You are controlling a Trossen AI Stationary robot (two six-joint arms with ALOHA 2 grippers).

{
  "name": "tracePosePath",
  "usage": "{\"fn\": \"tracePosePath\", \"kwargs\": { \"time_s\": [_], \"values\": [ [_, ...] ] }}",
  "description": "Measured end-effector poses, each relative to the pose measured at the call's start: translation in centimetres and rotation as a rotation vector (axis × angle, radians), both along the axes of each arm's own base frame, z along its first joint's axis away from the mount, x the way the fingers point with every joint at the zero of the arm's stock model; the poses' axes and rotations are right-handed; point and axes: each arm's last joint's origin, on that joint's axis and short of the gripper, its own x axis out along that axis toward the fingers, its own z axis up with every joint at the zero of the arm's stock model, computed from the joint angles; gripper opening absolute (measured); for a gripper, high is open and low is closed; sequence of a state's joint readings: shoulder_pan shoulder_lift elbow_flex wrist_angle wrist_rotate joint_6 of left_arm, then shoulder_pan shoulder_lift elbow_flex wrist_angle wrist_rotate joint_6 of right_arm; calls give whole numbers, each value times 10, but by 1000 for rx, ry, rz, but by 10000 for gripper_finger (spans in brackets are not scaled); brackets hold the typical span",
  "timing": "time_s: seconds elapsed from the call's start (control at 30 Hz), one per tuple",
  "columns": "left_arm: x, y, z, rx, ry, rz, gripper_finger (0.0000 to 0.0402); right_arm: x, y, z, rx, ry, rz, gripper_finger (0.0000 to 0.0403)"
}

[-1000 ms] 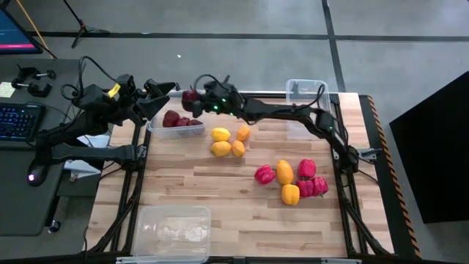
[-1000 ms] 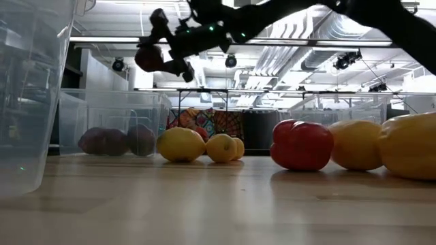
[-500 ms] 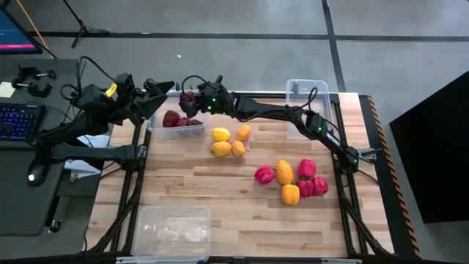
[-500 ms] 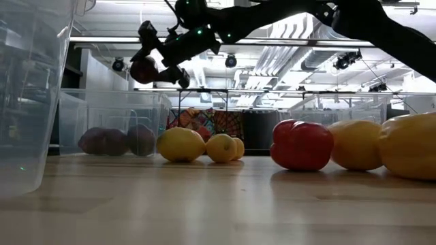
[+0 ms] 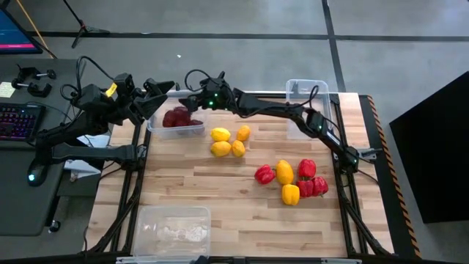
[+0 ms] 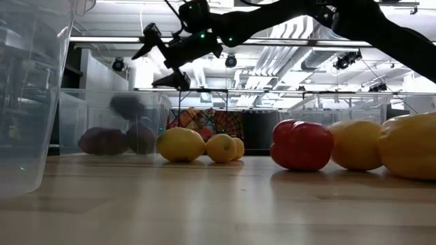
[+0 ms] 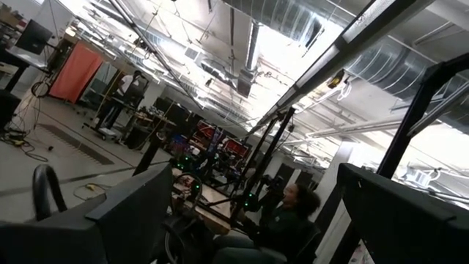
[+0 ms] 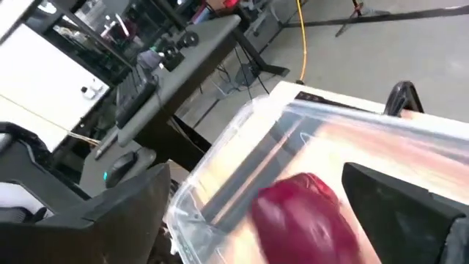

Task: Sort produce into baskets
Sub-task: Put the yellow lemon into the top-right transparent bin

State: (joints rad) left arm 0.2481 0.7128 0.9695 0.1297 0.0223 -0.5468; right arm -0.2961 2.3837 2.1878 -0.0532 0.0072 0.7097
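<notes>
My right gripper [image 5: 187, 101] hangs open and empty above the clear tub [image 5: 192, 130] at the table's far left. A dark maroon fruit [image 6: 129, 105] shows blurred below it in the low view, inside the tub's walls, above other maroon fruits [image 6: 112, 141] on the tub's floor. It also shows in the right wrist view [image 8: 300, 213]. Several lemons [image 5: 229, 141] lie on the table near that tub. Red and yellow peppers [image 5: 293, 180] lie in a cluster at the right. My left gripper [image 5: 163, 89] waits open beyond the table's far left corner.
A second clear tub [image 5: 306, 89] stands at the far right and a third clear tub [image 5: 172, 224] at the near left edge. Bare wood lies between the lemons, the peppers and the near tub. A desk with a keyboard [image 5: 18, 121] stands left of the table.
My right gripper has moved a little toward the table's left edge over the far-left tub, then opened and let go of the maroon fruit. The fruit has dropped from the fingers down into the tub.
</notes>
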Motion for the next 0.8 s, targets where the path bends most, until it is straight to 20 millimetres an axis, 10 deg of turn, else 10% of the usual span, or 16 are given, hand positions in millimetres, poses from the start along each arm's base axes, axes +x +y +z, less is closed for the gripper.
{"fn": "tracePosePath", "kwargs": {
  "time_s": [0.37, 0.8],
  "values": [
    [6, -1, -10, -69, 93, -107, 374, -59, -22, 61, -95, 216, 200, 383],
    [96, 5, -82, -217, 611, -352, 374, -150, 71, 115, -374, 788, 86, 383]
  ]
}}
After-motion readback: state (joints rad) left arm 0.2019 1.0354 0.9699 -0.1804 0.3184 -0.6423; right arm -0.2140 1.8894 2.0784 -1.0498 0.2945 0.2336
